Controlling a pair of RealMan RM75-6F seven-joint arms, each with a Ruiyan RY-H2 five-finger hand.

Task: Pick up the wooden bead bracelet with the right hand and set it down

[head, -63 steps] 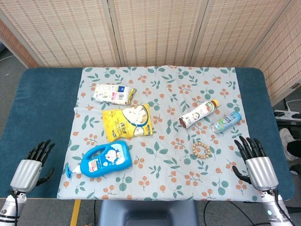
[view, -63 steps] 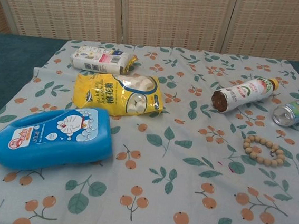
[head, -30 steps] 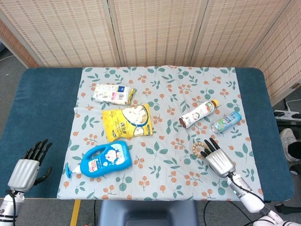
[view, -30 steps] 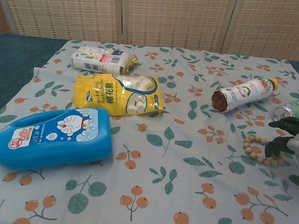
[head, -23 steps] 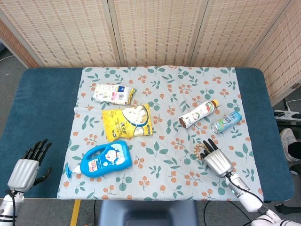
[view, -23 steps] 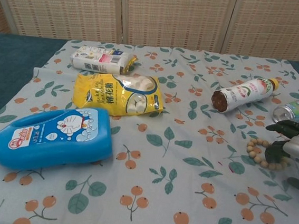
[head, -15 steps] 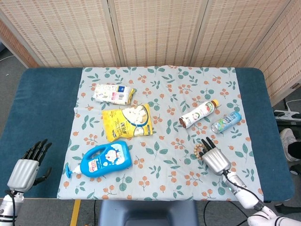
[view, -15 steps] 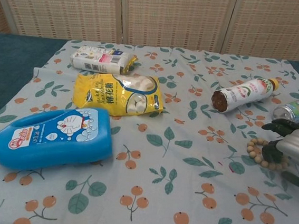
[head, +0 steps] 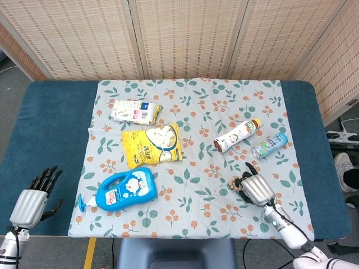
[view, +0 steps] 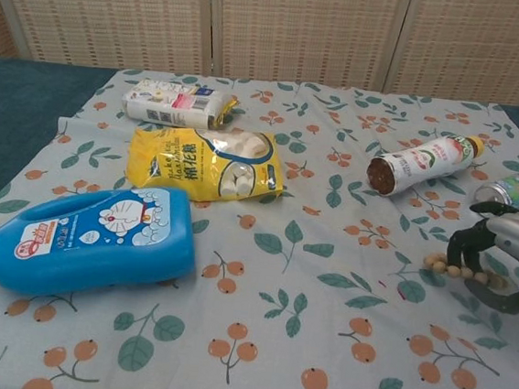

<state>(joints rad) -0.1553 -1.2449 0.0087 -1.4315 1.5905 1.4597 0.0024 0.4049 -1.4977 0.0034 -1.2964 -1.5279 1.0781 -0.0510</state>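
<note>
The right hand (head: 255, 189) curls its fingers down over the bracelet (view: 455, 269) on the cloth (head: 196, 196), gripping it; the left hand (head: 35, 197) hovers spread and empty at the bench's near-left edge.

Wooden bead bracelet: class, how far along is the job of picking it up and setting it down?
Done: the right hand has reached the wooden bead bracelet. In hand: its fingers curl around the beads, which seem to lie on the floral cloth. Left: lifting and setting down. The left hand hangs idle.

Head view looks steeply down from high, covering the whole blue padded worktop (head: 50, 123). Chest view sits low and near, facing forward. Both share the floral-printed cloth (head: 196, 196) (view: 281, 252).
</note>
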